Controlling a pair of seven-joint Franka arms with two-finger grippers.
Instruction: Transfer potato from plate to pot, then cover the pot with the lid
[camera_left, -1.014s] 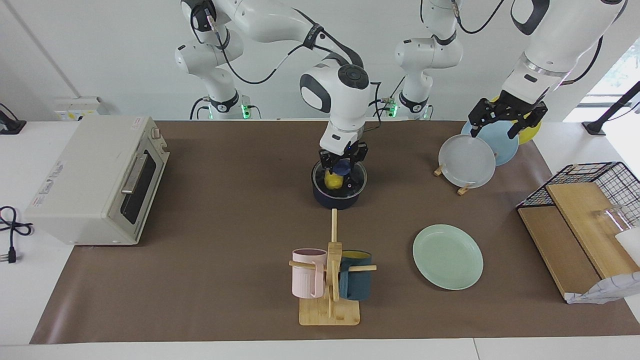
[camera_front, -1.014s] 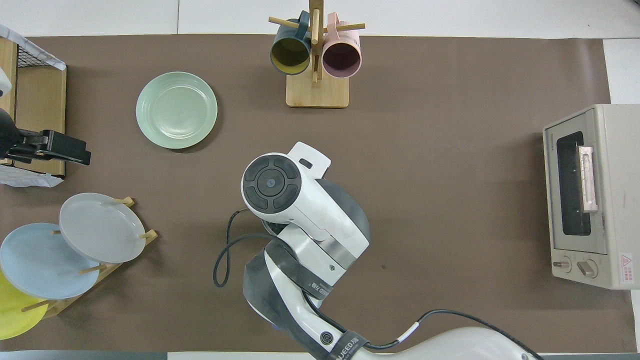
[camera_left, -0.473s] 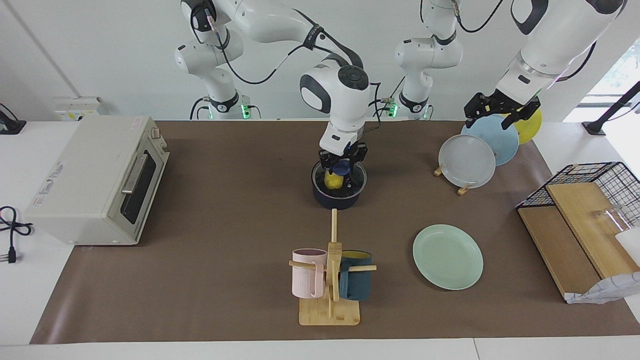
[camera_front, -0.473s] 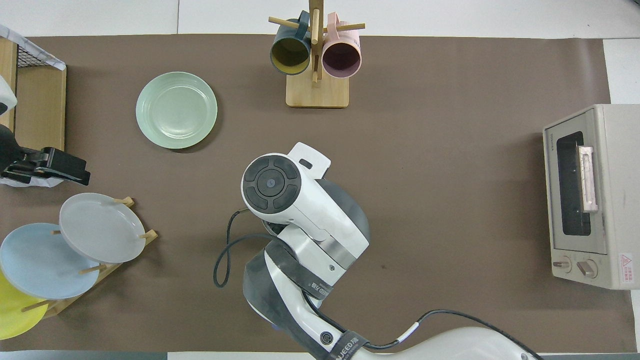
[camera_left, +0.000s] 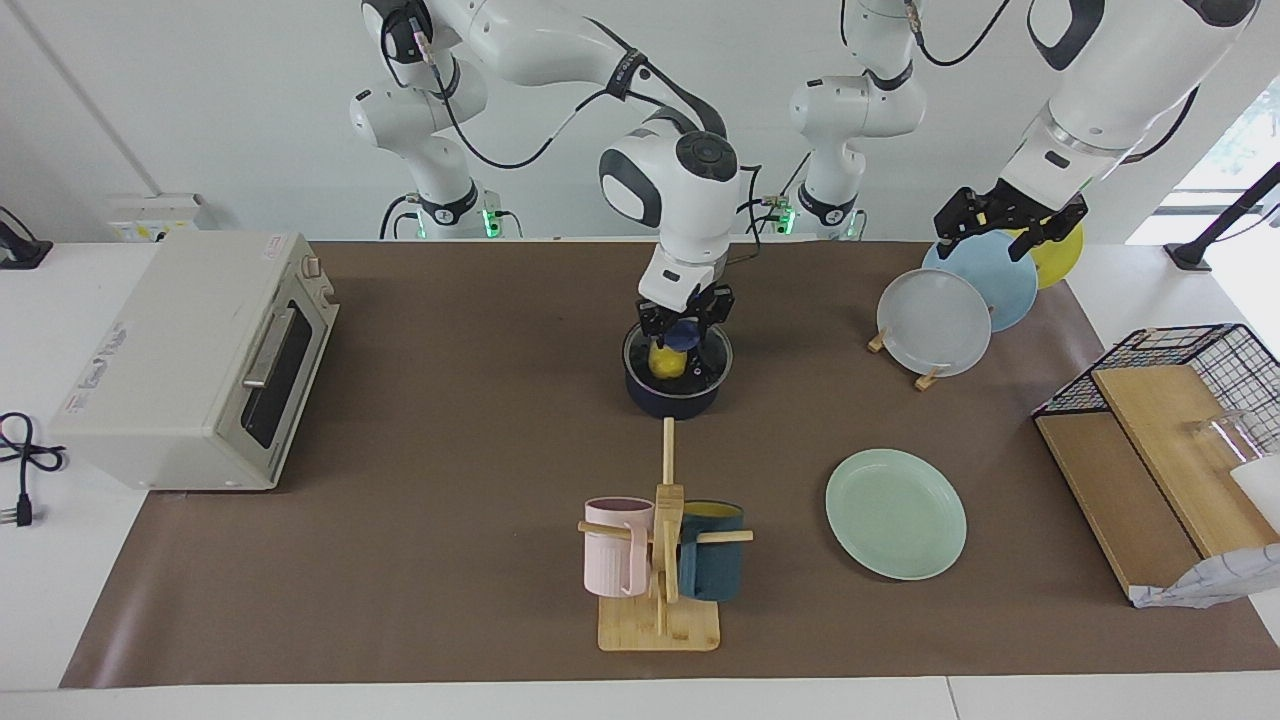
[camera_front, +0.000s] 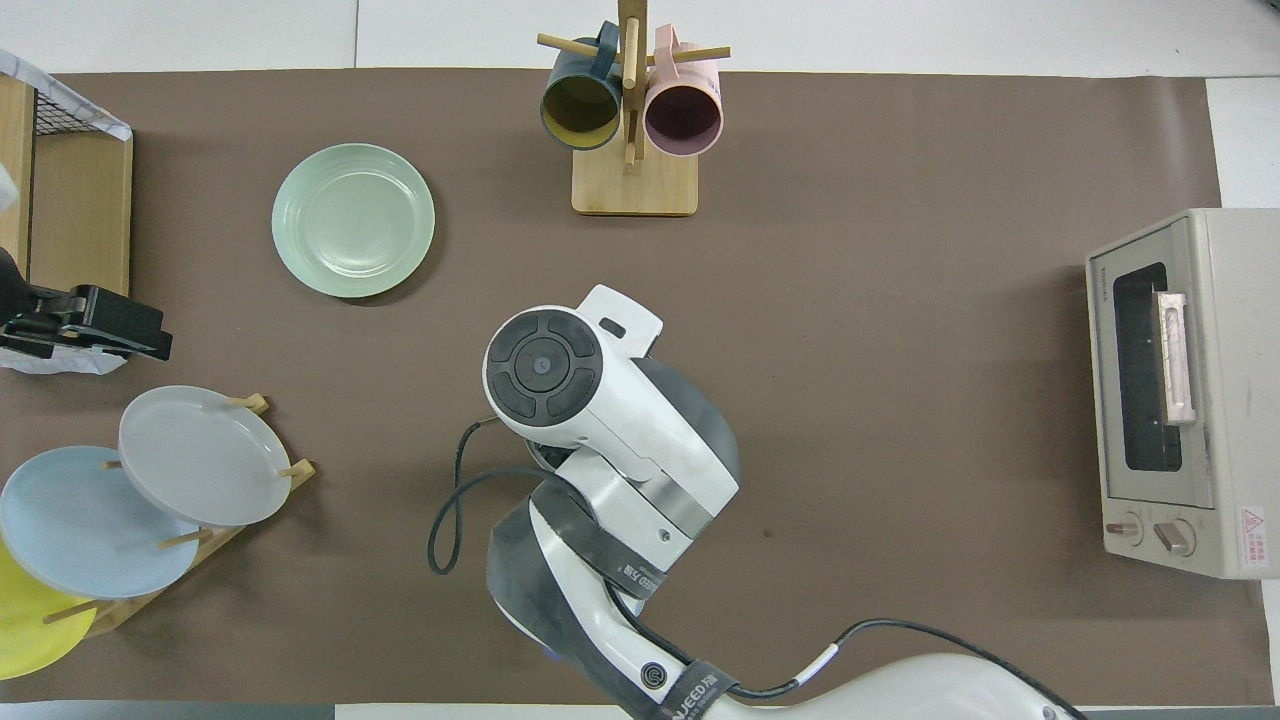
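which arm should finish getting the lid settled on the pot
The right one. Its claw is already at the knob of the lid, which sits on the pot with the potato under the glass. The left claw is up over the plate rack.

A white toaster oven (camera_left: 190, 365) sits at the left of the facing view, its glass door turned toward the table's middle. At lower centre a wooden mug tree (camera_left: 662, 570) holds a pink mug (camera_left: 613, 547) and a dark teal mug (camera_left: 712, 565) — one on each side of the post. At upper right a wooden rack (camera_left: 925, 378) props a white plate (camera_left: 932, 323), a light blue plate (camera_left: 985, 280) and a yellow plate (camera_left: 1062, 255) upright — and a wire basket (camera_left: 1180, 375) with wooden boards (camera_left: 1130, 480) lies at the right edge.
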